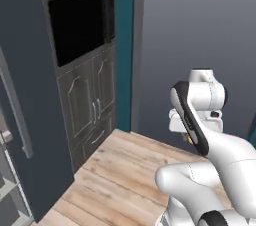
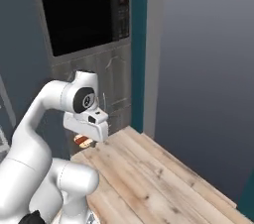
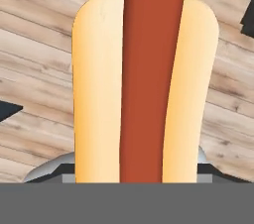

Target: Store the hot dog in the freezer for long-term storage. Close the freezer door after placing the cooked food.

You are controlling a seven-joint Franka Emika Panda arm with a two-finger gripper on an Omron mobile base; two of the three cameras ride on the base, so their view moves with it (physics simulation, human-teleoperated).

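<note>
1 hot dog (image 3: pixel 145 84) is sitting tight in the hand (image 3: pixel 141 176), and it is hanging in the air over the wooden floor (image 1: pixel 120 170). In the right base view the hot dog is peeking out as a little orange bit under the white hand. The hand is closing narrow on the bun, holding it at its lower end. Most of the bun is sticking out past the fingers. On the floor a dark cabinet (image 1: pixel 87 95) with a black oven (image 1: pixel 80 22) is standing. The freezer door (image 1: pixel 20 120) with its long grey handle (image 1: pixel 15 105) is standing off to the left, looking open. I think the hot dog could slip or tip if the arm is swinging fast. It could also bump the door edge on the way in.
</note>
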